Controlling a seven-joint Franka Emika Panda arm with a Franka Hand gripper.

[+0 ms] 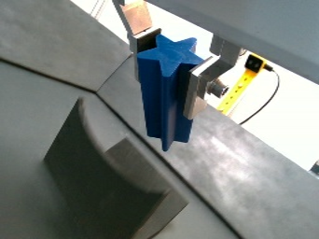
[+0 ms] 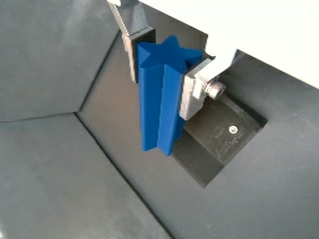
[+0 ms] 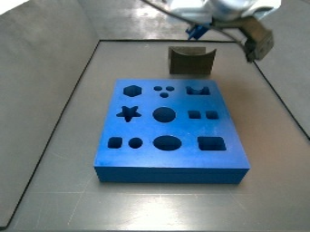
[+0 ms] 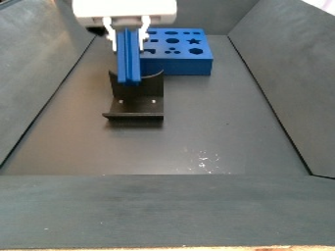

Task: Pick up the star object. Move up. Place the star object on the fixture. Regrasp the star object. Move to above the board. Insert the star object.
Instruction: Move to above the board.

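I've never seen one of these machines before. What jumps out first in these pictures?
The bright blue star object, a long peg with a star-shaped end, is clamped between the silver fingers of the gripper and hangs tilted just above the dark fixture. Beyond it, in a side view, lies the big blue board, flat on the floor and dotted with dark holes, one of them star-shaped.

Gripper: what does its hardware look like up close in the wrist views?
The gripper has flat silver plate fingers with a round bolt head on the outer side. Its body is white in a side view. A yellow-and-black part and a thin cable show behind it.
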